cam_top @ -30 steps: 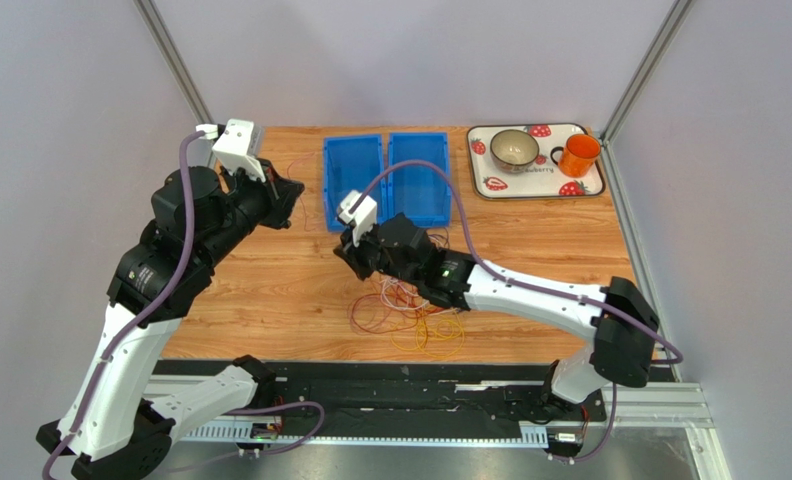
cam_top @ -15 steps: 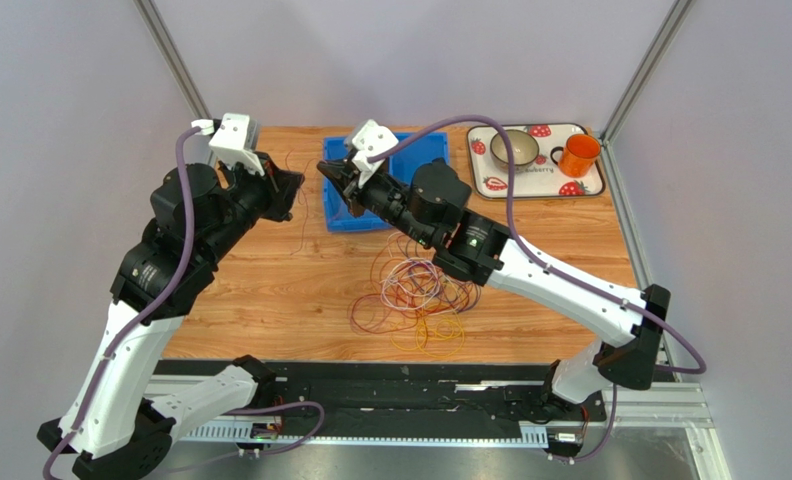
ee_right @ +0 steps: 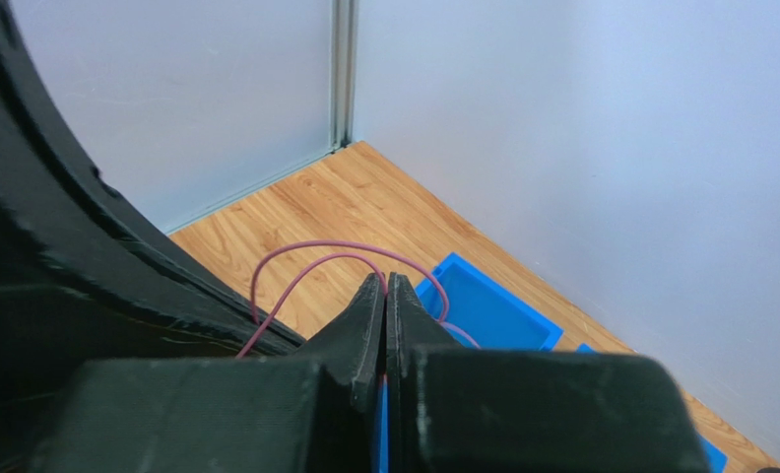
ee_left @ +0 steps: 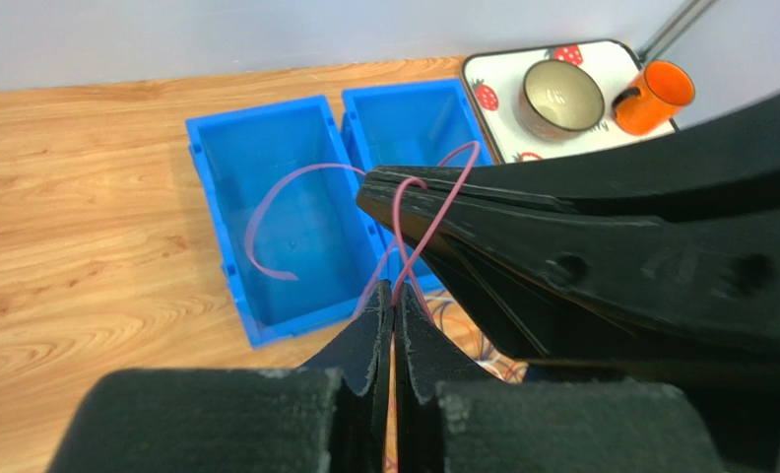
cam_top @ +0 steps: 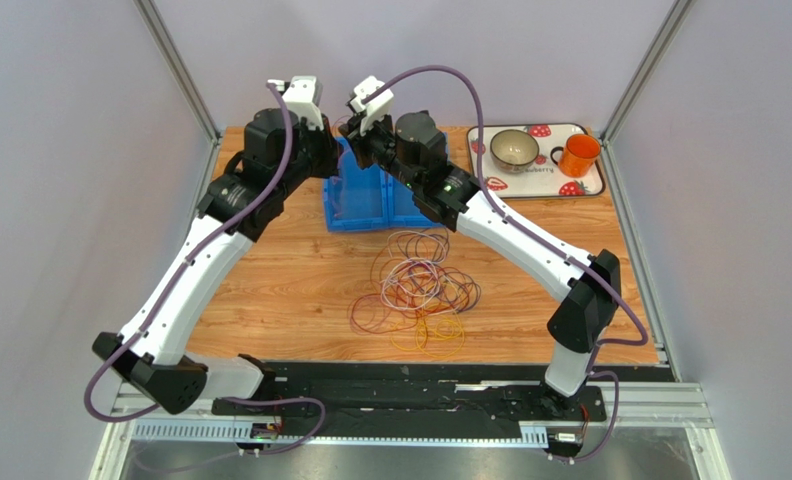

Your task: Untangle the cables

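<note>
The wooden table (cam_top: pixel 270 280) sat inside pale walls, and both arms were lifted high over its far edge. The left arm reached up and in from the left. In its wrist view the left gripper (ee_left: pixel 392 313) was pinched tight on one thin pink cable (ee_left: pixel 295 175), jaws pressed together with no gap. From that pinch the strand rose away from the fingers, crossed itself, and ran a short way to the tip of the right gripper (ee_right: pixel 385 284). That gripper pointed back toward the left one almost nose to nose and was also clamped on the strand.

The cable's long axis therefore ran between the two tips, with very little length between them. A free loop curled off to the left above the left bin (ee_left: pixel 217 197), while the right bin (ee_left: pixel 404 108) lay just beyond it. The rest of the cables (cam_top: pixel 415 290) lay in loose loops on the table, on the near side of the bins and well below both grippers. Whether the pink strand was still caught in that heap could not be made out.

I judged that the next move depended on drawing the tips apart along the strand, with neither arm nearer to it. At the far right stood a tray (cam_top: pixel 490 185) with a bowl (cam_top: pixel 514 148) and an orange mug (cam_top: pixel 578 154).
</note>
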Controlling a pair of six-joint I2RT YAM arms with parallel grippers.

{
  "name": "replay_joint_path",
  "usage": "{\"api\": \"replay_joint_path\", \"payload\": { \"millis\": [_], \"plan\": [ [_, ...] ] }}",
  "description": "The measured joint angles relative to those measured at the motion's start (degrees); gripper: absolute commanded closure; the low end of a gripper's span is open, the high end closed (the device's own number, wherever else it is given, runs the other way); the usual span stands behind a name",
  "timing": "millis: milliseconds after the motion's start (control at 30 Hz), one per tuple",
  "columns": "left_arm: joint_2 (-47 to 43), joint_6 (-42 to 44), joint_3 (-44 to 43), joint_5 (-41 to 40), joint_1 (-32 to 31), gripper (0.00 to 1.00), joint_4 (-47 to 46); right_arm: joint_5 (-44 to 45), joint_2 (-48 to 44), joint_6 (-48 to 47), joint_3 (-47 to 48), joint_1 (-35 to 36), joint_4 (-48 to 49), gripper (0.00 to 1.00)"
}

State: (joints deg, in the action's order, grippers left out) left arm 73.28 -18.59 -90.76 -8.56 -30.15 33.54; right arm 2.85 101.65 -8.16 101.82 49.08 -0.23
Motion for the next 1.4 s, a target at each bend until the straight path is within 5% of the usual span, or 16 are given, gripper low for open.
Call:
{"api": "replay_joint_path", "payload": {
  "millis": [700,1167,1400],
  "plan": [
    [26.4,-5.8,-9.1,12.8,10.8,1.00,-10.8,-12.9,17.8,8.8,10.6,-12.4,5.7,1.00],
    [29.2,-6.8,-9.3,16.2,13.7,1.00,-11.0,-18.2,23.5,14.4,12.6,-13.7,10.6,1.00],
    [30.6,-9.0,-21.5,19.8,13.7,1.00,-3.8,-19.6,24.0,18.7,12.2,-14.8,11.3,1.00]
  ]
}}
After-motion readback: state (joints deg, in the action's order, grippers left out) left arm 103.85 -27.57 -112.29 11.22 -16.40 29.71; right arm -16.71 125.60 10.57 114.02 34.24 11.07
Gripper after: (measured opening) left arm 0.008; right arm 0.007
